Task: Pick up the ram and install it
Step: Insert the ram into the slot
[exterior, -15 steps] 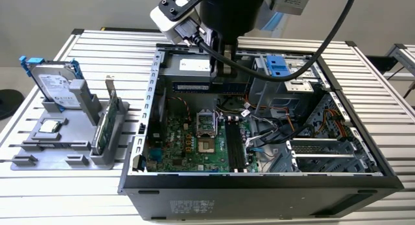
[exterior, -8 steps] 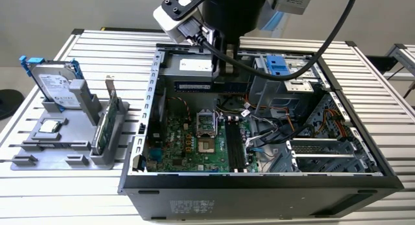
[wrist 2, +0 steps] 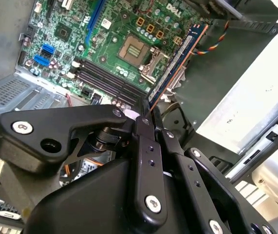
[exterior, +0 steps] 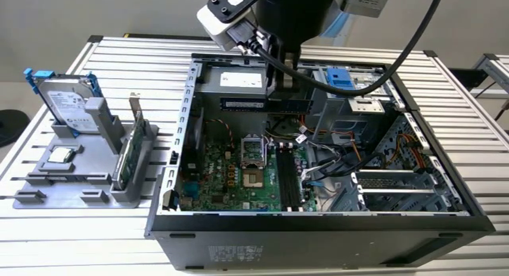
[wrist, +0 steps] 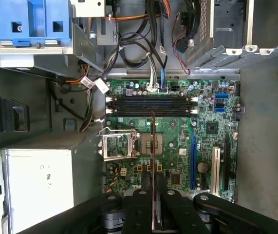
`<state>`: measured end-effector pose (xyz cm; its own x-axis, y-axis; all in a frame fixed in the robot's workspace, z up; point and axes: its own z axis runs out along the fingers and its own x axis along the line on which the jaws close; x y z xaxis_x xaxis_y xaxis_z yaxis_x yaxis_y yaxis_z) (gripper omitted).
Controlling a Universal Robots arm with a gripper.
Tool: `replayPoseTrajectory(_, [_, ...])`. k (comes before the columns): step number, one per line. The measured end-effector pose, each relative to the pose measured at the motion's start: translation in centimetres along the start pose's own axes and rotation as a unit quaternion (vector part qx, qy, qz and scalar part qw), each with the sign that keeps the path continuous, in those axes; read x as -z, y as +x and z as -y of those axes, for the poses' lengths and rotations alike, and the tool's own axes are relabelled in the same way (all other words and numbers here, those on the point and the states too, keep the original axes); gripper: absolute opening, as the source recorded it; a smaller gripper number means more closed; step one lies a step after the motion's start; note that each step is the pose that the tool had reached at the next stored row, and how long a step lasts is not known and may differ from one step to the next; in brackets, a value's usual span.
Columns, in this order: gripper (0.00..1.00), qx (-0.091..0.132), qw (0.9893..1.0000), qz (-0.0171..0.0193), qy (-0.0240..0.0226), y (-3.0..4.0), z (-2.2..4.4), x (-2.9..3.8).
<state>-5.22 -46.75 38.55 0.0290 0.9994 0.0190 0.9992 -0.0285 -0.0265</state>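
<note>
While I grip the ram (wrist 2: pixel 177 61), pickup is done; installation remains.
My gripper (wrist 2: pixel 147 114) is clenched near its middle; it extends toward the upper right of the second wrist view, clear of the empty memory slots (wrist: pixel 152 103).

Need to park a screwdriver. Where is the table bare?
In the exterior view, bare table slats beyond the grey holder and in a strip nearer than it. Inside the case, cables crowd near the gripper, shut on the ram.

Pale silver slatted metal table (exterior: pixel 119 52), open black tower computer case (exterior: pixel 318 243) lying on its side on the slats, flat grey plastic parts stand (exterior: pixel 56 189) just beside the case, on the exterior view's left
</note>
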Motion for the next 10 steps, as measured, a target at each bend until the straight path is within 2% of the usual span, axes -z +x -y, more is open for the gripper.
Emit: replayPoseTrajectory(10, [0.00, 0.000, 1.0000, 0.0003, 0.0021, 0.00, -0.05, 0.00])
